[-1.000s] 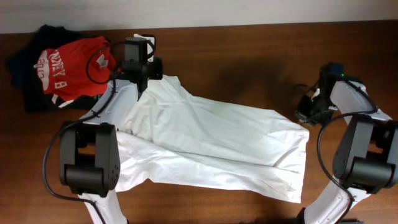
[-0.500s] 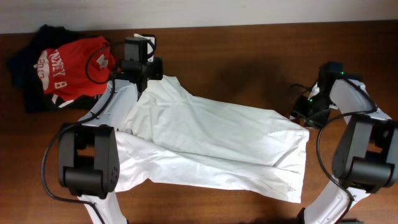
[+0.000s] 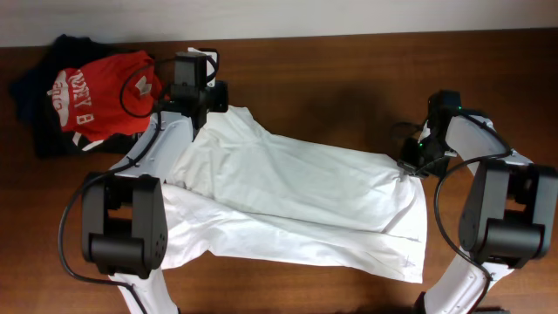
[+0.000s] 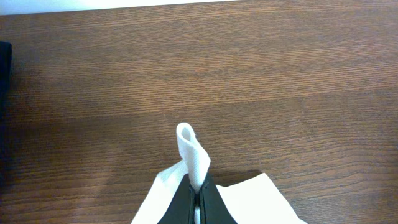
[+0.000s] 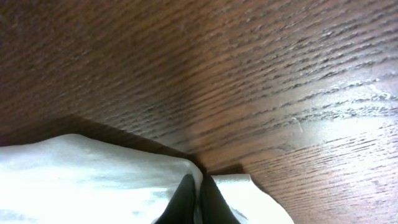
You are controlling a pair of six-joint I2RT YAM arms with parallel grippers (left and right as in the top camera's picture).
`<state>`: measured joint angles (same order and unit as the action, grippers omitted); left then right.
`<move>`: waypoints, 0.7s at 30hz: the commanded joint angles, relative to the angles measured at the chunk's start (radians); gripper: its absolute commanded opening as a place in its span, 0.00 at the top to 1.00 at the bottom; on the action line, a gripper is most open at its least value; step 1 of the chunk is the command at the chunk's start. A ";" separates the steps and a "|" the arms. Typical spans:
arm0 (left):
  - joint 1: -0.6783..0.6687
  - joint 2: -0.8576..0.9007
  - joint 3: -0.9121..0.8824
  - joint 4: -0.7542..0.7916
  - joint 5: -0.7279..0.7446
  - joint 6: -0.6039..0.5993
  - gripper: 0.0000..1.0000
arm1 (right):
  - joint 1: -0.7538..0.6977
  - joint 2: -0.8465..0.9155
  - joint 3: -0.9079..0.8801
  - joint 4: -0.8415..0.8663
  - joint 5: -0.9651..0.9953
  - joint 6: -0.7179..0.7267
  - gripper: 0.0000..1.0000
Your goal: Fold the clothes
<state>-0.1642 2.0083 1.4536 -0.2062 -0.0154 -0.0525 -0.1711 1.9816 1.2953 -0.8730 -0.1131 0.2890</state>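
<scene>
A white garment (image 3: 296, 201) lies spread across the middle of the wooden table, partly folded over itself. My left gripper (image 3: 207, 109) is at its far left corner and is shut on a pinch of the white cloth (image 4: 193, 155), which sticks up between the fingers (image 4: 198, 196). My right gripper (image 3: 410, 166) is at the garment's far right corner. In the right wrist view its fingers (image 5: 198, 193) are closed together on the white cloth's edge (image 5: 124, 180).
A red printed shirt (image 3: 96, 92) lies on dark clothes (image 3: 39, 122) at the far left corner. Bare wood (image 3: 349, 87) runs along the far side of the table. The arm bases stand at the near left and near right.
My right gripper has moved left, from just off the garment's right corner onto it, and is now shut on the cloth. The corner is slightly bunched. The left arm has not moved.
</scene>
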 commanded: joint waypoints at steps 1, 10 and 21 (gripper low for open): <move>0.003 -0.053 0.008 -0.033 -0.003 0.001 0.99 | 0.004 0.007 0.006 -0.016 0.068 0.067 0.96; 0.003 -0.274 0.008 -0.229 0.001 0.001 0.99 | -0.001 -0.008 0.119 -0.174 0.099 0.113 0.96; 0.006 -0.273 0.001 -0.554 -0.012 -0.040 0.99 | -0.001 -0.117 0.126 -0.311 0.099 0.114 0.96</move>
<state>-0.1642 1.7298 1.4570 -0.7223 -0.0158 -0.0647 -0.1711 1.9213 1.3991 -1.1637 -0.0410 0.3912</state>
